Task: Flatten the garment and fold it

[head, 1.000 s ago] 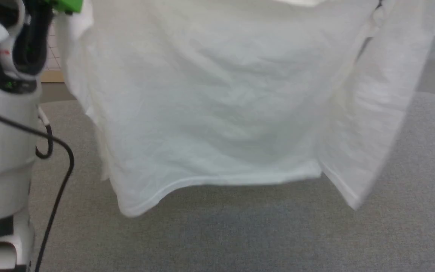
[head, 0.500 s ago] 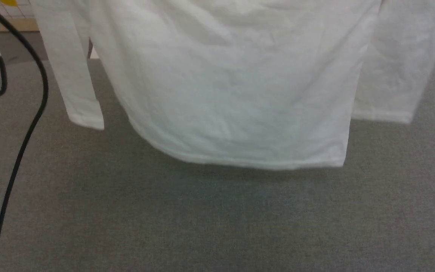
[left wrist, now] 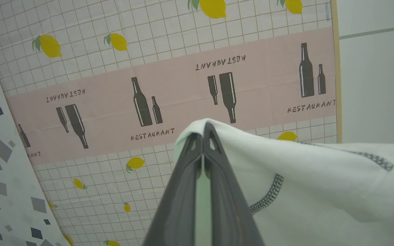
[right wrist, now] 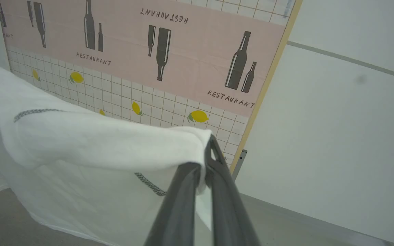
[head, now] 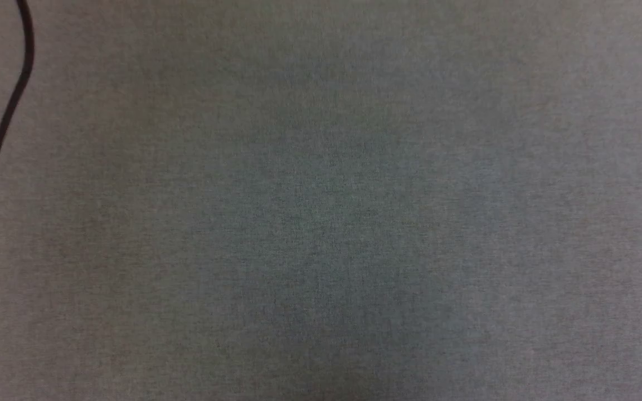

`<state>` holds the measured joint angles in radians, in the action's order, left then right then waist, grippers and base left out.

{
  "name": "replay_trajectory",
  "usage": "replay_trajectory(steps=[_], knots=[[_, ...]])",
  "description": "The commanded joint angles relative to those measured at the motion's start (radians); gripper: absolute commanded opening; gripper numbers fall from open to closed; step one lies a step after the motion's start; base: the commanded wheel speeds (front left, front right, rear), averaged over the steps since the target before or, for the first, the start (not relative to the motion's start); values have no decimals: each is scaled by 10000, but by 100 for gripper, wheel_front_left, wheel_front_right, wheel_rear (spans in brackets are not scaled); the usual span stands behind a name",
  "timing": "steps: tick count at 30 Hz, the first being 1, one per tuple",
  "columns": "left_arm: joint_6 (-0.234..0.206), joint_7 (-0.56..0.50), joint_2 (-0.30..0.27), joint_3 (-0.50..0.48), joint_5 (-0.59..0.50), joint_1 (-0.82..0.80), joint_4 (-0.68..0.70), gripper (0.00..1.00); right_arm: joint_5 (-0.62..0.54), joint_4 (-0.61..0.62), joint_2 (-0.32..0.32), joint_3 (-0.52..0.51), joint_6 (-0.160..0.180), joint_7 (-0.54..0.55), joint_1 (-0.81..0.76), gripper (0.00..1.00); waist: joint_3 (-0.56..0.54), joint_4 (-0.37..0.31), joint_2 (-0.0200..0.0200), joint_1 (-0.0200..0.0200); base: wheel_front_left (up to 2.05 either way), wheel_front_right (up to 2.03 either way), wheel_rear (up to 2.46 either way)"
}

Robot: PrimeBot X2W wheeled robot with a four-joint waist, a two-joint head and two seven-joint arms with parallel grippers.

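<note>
The garment [left wrist: 313, 177], a thin white shirt with grey-black stitched seams, hangs in the air. My left gripper [left wrist: 203, 133] is shut on one upper corner of it, cloth draped over its fingertips and off to the right. My right gripper [right wrist: 208, 150] is shut on the other corner, where the garment [right wrist: 91, 147] falls away to the left and down. A stitched seam [right wrist: 150, 184] runs across the fabric below the grip. The chest patch is hidden.
A grey fabric surface [head: 321, 211] lies under the head view, with a black cable [head: 3, 128] along its left edge. Behind the shirt stands a panel printed with lemons and bottles [left wrist: 169, 85], then a pale wall [right wrist: 347, 136].
The head view has tilted down: the hanging shirt and the left arm have left the top of that view, leaving grey surface and cable.
</note>
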<state>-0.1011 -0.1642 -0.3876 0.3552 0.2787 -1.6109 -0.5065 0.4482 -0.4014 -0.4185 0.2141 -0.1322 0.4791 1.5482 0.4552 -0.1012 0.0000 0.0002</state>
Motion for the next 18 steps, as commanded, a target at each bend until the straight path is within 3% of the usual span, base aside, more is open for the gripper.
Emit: replay_trajectory(steps=[1, 9, 18], knots=[[-51, 172, 125, 55, -30, -80, -152, 0, 85, -200, 32, 75, 15, -184, 87, 0, 1202, -34, 0, -2, 0, 0, 0], [192, 1295, 492, 85, 432, 985, -826, 0, 879, -477, -463, 940, 15, -780, -1145, 0, 1368, 380, 0, -2, 0, 0, 0], [268, 2470, 718, -167, 1472, 4709, -664, 0, 2488, 886, -878, 1307, 15, -1889, -5424, 0, -452, 759, 0, -2, 0, 0, 0]])
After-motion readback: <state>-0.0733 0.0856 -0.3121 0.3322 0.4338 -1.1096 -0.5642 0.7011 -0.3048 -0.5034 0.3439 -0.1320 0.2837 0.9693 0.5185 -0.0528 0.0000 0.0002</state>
